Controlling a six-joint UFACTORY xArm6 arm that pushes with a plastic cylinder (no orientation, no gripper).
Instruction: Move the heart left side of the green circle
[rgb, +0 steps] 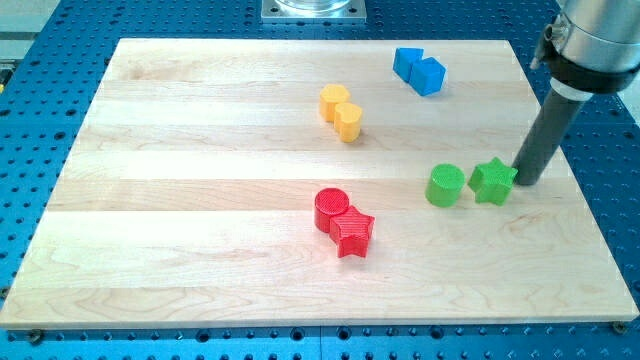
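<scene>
A: Surface first, quick.

B: The worktop (200, 250) is a pale wooden board with plank seams running across the view. It sits on a blue perforated base (40, 60) that shows on all sides. A grey metal mount (313, 8) pokes in at the view's top edge. Only a little else of the room is visible.

A: Where's your tip?

B: My tip (522, 183) is down on the board at the view's right, right against the right side of the green star (492, 181). It looks like it's touching. The rod leans up to the view's top right corner.

A: Fingers?

B: The arm ends in a plain rod, so there are no fingers to open or close, and it has hold of nothing.

A: Task blocks?

B: The green circle (445, 185) sits just left of the green star, very close. I can't tell if they touch. The heart is in the yellow pair, upper middle of the board. I read the yellow heart (349, 121) as the lower-right one, pressed against another yellow block (334, 100) whose shape I can't make out. The heart is well apart from the green circle, up and to the view's left of it.

A: The rest?

B: The red circle (331, 209) and red star (353, 232) are touching, below centre. Two blue blocks (419, 70) are touching near the view's top, right of centre. One looks like a cube, the other is unclear.
</scene>
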